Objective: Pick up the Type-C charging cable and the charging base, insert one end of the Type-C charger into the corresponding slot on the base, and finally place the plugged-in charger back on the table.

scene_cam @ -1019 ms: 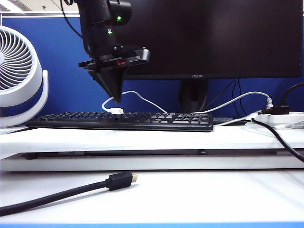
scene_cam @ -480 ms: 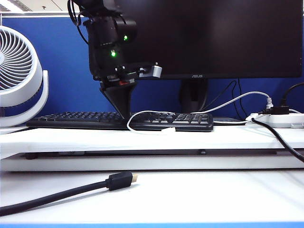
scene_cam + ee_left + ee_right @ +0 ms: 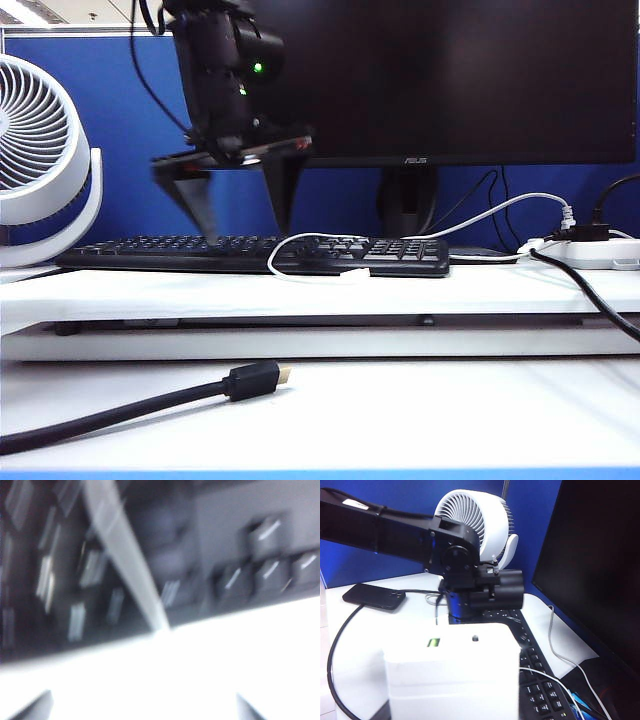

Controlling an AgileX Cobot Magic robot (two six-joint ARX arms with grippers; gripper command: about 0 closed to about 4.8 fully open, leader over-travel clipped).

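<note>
Exterior view: left gripper [image 3: 243, 205] hangs above the keyboard [image 3: 250, 254], jaws spread wide, holding nothing. The Type-C charging cable [image 3: 310, 240] loops over the keyboard; its plug rests on the table [image 3: 300, 290] at the keyboard's near edge.

Left wrist view: blurred; cable [image 3: 127, 560] crosses dark keys.

Right wrist view: charging base [image 3: 452, 677] fills the foreground, apparently clamped in the right gripper, whose fingers are hidden. Left arm [image 3: 465, 585] stands beyond, fan [image 3: 475, 520] behind.

"ASUS" on the monitor [image 3: 415, 160] bezel
</note>
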